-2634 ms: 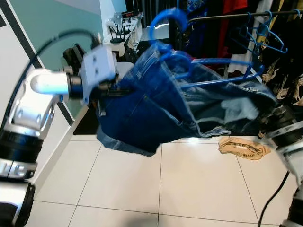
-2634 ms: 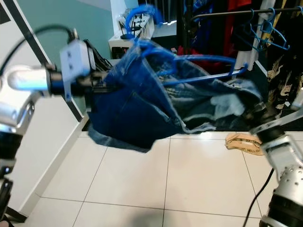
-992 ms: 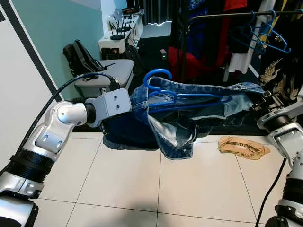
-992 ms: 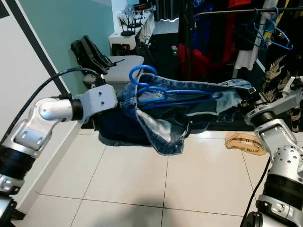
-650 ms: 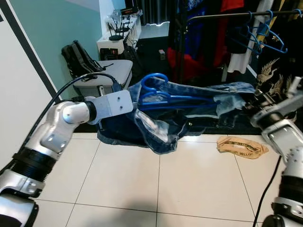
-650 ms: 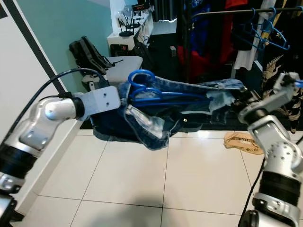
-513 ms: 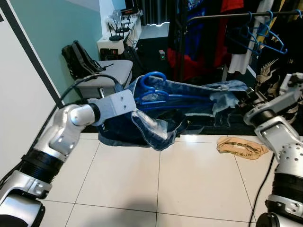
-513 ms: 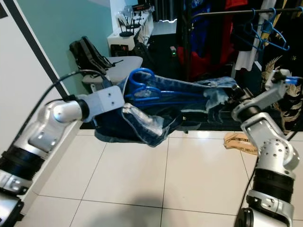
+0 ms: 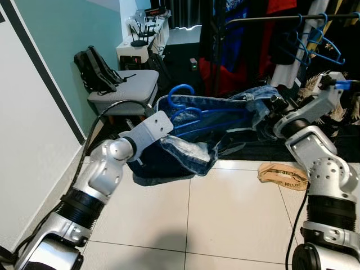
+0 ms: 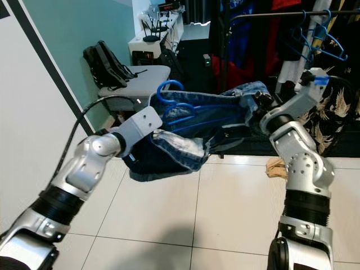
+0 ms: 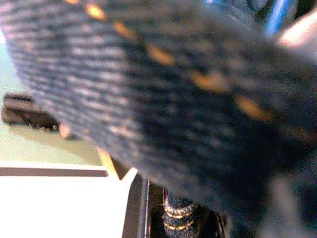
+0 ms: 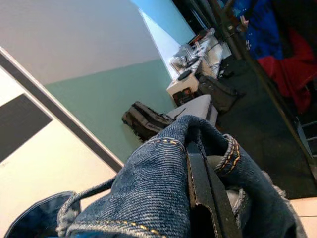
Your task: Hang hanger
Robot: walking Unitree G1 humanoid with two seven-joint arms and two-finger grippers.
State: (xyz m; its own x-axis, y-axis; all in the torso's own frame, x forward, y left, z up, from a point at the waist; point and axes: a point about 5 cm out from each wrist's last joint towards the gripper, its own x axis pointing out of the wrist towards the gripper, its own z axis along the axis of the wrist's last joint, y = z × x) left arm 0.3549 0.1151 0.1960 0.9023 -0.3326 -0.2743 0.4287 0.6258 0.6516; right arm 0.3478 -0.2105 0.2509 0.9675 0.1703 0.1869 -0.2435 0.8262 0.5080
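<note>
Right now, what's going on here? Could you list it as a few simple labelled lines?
Held item: denim garment on a blue hanger
Left gripper: buried in the denim's left end
Right gripper: pinching the denim's right end
Clothes rail: above and behind, with spare blue hangers
Floor: white tiles, brown bag lying near the rack
Status: hanger not yet on rail

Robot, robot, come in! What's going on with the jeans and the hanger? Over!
Left gripper and right gripper each grip one end of the jeans. Blue hanger inside jeans, low, short of clothes rail. Full rack ahead.
</note>
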